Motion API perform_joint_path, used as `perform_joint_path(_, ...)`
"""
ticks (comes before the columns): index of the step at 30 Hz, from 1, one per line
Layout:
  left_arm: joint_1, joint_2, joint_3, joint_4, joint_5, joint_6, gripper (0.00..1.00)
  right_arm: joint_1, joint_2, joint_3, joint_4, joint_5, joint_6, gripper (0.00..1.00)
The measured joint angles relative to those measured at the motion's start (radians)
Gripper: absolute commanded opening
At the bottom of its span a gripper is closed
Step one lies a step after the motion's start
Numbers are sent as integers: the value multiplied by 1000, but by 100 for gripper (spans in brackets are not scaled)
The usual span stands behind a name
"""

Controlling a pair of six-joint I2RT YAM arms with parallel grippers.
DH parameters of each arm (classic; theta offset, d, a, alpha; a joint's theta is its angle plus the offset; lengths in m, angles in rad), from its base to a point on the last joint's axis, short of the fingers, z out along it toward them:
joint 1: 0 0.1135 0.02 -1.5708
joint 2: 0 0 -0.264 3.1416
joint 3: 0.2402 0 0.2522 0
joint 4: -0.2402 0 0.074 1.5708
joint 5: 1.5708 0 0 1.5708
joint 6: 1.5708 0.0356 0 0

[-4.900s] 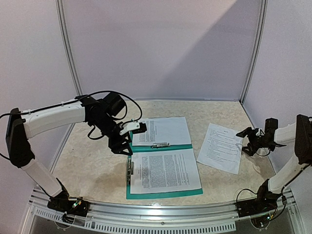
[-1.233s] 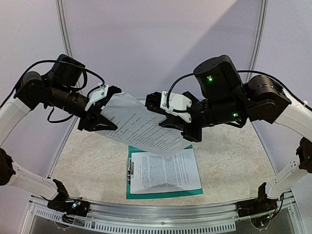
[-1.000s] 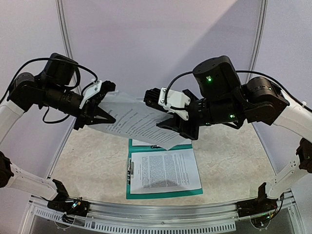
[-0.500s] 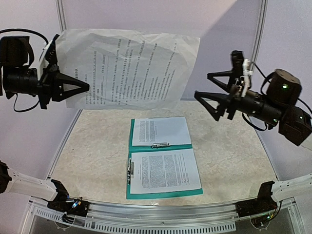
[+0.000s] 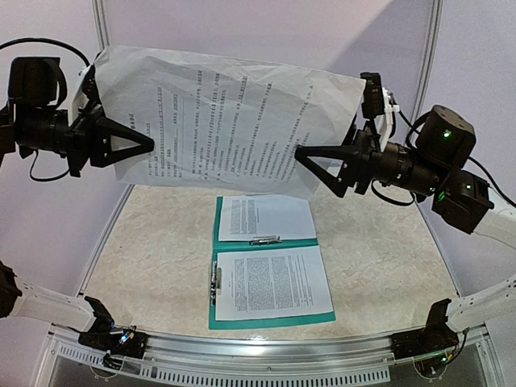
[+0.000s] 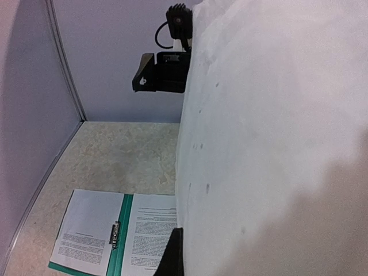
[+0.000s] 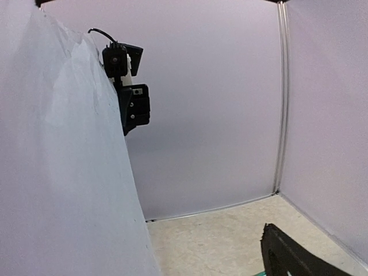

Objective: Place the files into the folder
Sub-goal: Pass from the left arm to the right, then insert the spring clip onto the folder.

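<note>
White paper dominates the frame as one printed sheet (image 5: 226,121) hangs high above the table (image 5: 161,258), spread broadside between two robot arms. The left gripper (image 5: 145,146), at the sheet's 9 o'clock edge, is clenched on the paper and carries its weight. The right gripper (image 5: 339,119), at the 3 o'clock edge, stands released, its jaws spread wide, and the sheet's free edge appears to lie between them. Below, toward 6 o'clock of the raised sheet, the teal folder (image 5: 300,243) lies open on the table. One filed page (image 5: 266,216) rests on its far half and another (image 5: 274,284) on its near half, with a metal clip (image 5: 264,240) between them. The step in hand looks like passing the sheet from the left gripper to the right before it goes down. To do it well, the right jaws should close squarely on the margin, not on a corner, so the paper does not crease. The left jaws should then let go without pulling at it. Lowering level over the folder and lining up the edges with the pages already filed would help it settle flat. A slack sheet risks curling and landing askew.
</note>
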Motion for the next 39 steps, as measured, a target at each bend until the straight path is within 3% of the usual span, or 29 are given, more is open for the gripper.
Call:
perform_joint_path(2, 3, -3, -25, 14, 18, -12, 0, 0, 22, 0, 20, -29, 28, 55)
perform_joint_path(8, 15, -3, -104, 56, 40, -48, 0, 0, 77, 57, 90, -89, 135, 4)
perform_joint_path(9, 19, -3, -113, 60, 39, -52, 6, 0, 84, 67, 94, -90, 146, 0)
perform_joint_path(11, 25, -3, -121, 69, 34, -64, 46, 0, 91, 84, 93, -81, 183, 0)
perform_joint_path(12, 27, -3, -122, 74, 31, -67, 60, 0, 91, 90, 84, -69, 195, 0)
perform_joint_path(15, 38, -10, -132, 78, 6, -73, 86, 0, 90, 105, 33, -28, 228, 0)
perform_joint_path(18, 48, -20, -143, 74, -45, -77, 98, 0, 80, 119, -85, 38, 262, 0)
perform_joint_path(24, 80, -39, -164, 40, -233, -42, 99, -20, 48, 194, -433, 159, 371, 0)
perform_joint_path(28, 92, -61, -254, 40, -318, -16, 92, -79, 8, 178, -581, 161, 486, 0)
perform_joint_path(33, 95, -49, -484, 63, -356, 48, 84, -149, 6, 58, -639, 83, 602, 0)
perform_joint_path(39, 95, 109, -677, 102, -426, 129, 75, -229, 131, -88, -615, -76, 703, 0)
